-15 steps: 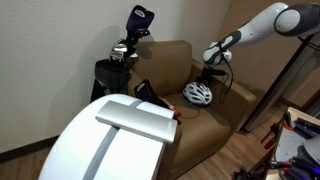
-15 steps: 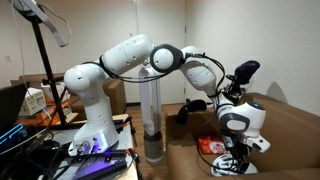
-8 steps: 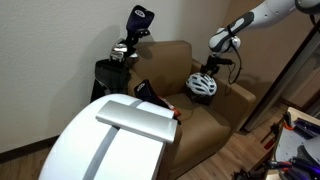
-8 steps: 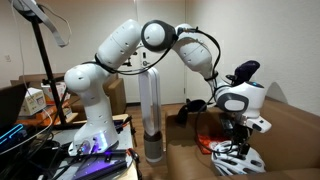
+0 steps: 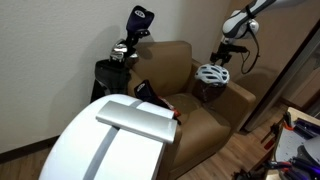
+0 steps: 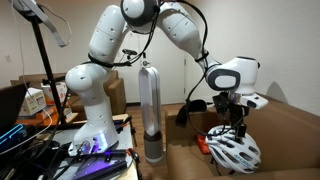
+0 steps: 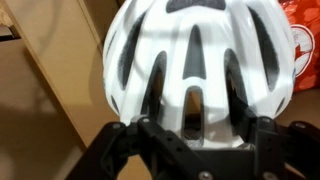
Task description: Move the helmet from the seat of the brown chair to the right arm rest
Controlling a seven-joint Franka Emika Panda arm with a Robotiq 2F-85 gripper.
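Note:
A white vented helmet [image 5: 212,74] hangs in the air above the brown chair [image 5: 180,70], over the seat near the armrest beside the wall. It also shows in the other exterior view [image 6: 233,150] and fills the wrist view [image 7: 195,65]. My gripper [image 5: 226,58] grips the helmet's top and holds it from above; it shows in an exterior view [image 6: 237,122] and in the wrist view [image 7: 195,135]. The seat [image 5: 180,105] below is bare but for a red bag.
A golf bag with clubs [image 5: 122,55] stands behind the chair's other side. A red bag [image 5: 148,95] lies on the seat by the near armrest, also in the wrist view [image 7: 305,45]. A white curved device [image 5: 110,140] fills the foreground. A tall grey tower fan [image 6: 149,110] stands by the robot base.
My gripper has lifted the helmet off the seat and carried it up and toward the armrest by the wall.

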